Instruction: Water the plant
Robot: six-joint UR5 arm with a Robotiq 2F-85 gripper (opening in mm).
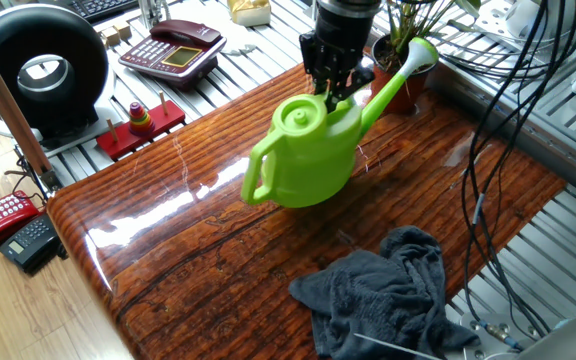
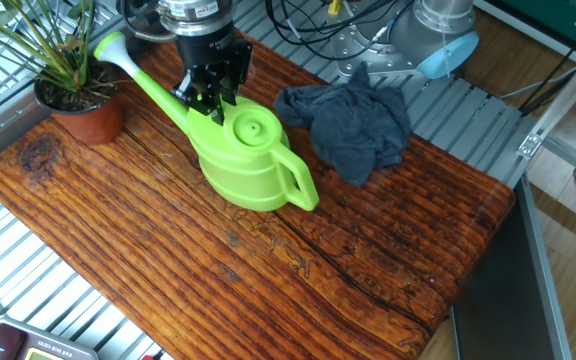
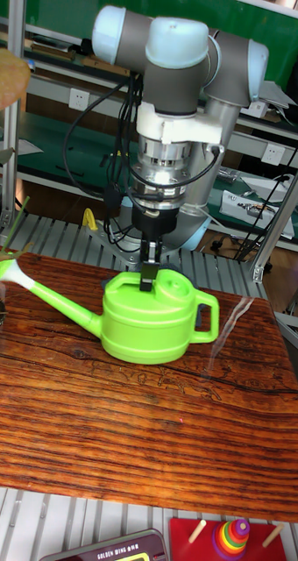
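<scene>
The plant [image 2: 63,60] has thin green leaves in a brown pot [image 2: 80,118] at the table's far corner, and it also shows behind the spout [image 1: 405,25]. A green watering can [image 2: 251,168] [image 1: 303,155] [image 3: 153,326] is held upright mid-table. Its long spout points at the plant, with the spout's head [image 2: 109,48] close beside the leaves, above the pot's rim. My gripper [image 2: 209,98] [image 1: 331,92] [image 3: 148,279] comes straight down and is shut on the can's top handle. Whether the can's base touches the table is unclear.
A dark grey cloth [image 2: 350,118] [image 1: 388,290] lies crumpled beside the can, on the side away from the plant. Beyond the table edge are a red ring toy [image 1: 140,122], a desk phone [image 1: 173,48], a black round fan [image 1: 38,68] and hanging black cables [image 1: 508,120].
</scene>
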